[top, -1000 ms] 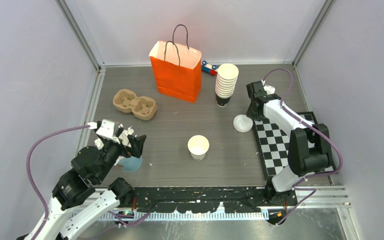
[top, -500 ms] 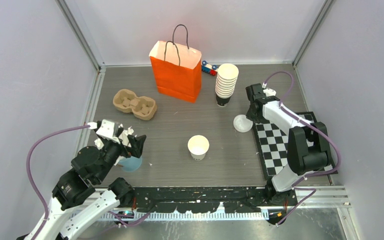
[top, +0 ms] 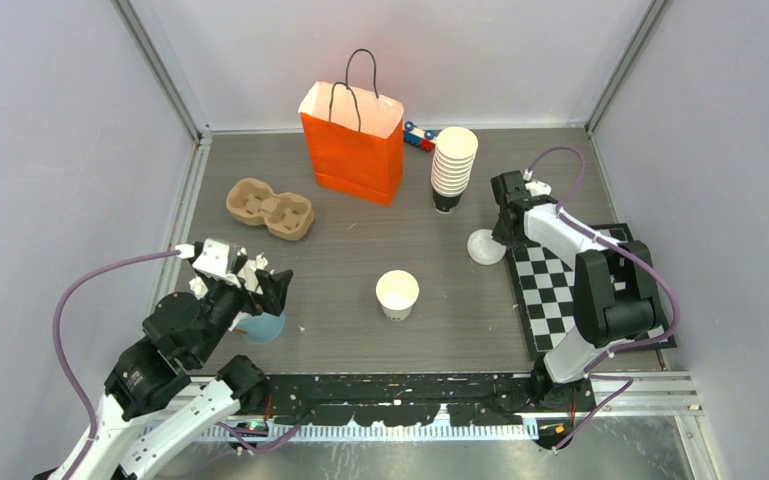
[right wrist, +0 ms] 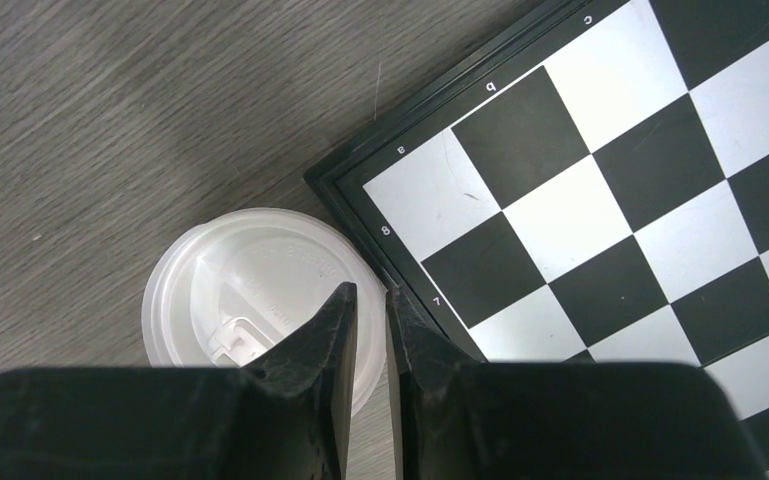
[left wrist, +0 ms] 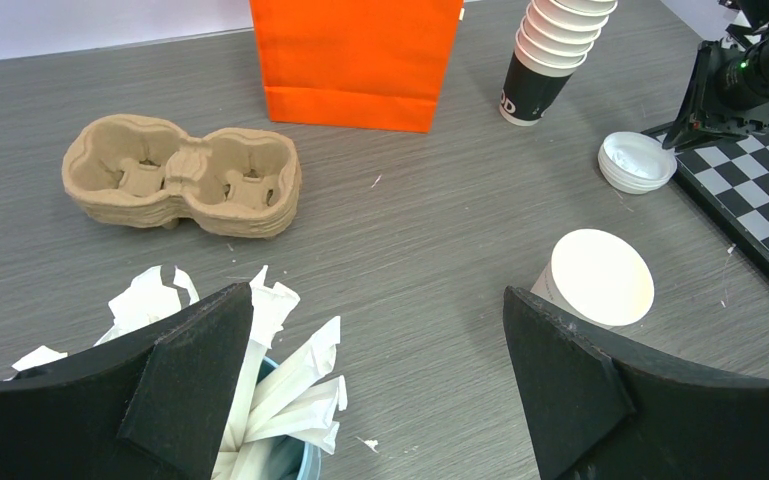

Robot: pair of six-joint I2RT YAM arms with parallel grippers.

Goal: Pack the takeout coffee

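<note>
**Right gripper at a loose lid, open coffee cup waiting in front of the orange bag**

An orange bag [top: 352,150] stands upright at the far side of the table. Well in front of it, slightly to its right, one small white paper cup [top: 397,292] stands upright with no lid on; whether it holds any liquid cannot be told. Its round white plastic lid [top: 484,246] lies flat to the bag's right and nearer the arms, past a stack of nested cups [top: 452,168], its edge against the corner of a chessboard [right wrist: 600,180].

The right gripper [right wrist: 370,295] points down at that lid. Its jaws are drawn narrow and straddle the rim on the chessboard side; whether they actually pinch it cannot be told. The left gripper [left wrist: 377,300] hangs with jaws wide apart over a blue cup [top: 263,327] of paper sticks, well in front of the bag and to its left, holding nothing.

The lid looks thin, light, springy and probably slippery. Lying flat, it offers only its raised rim to grip. The cup is likely light and thin-walled, so it would crush easily. It is best held gently around the wall and kept upright.
</note>
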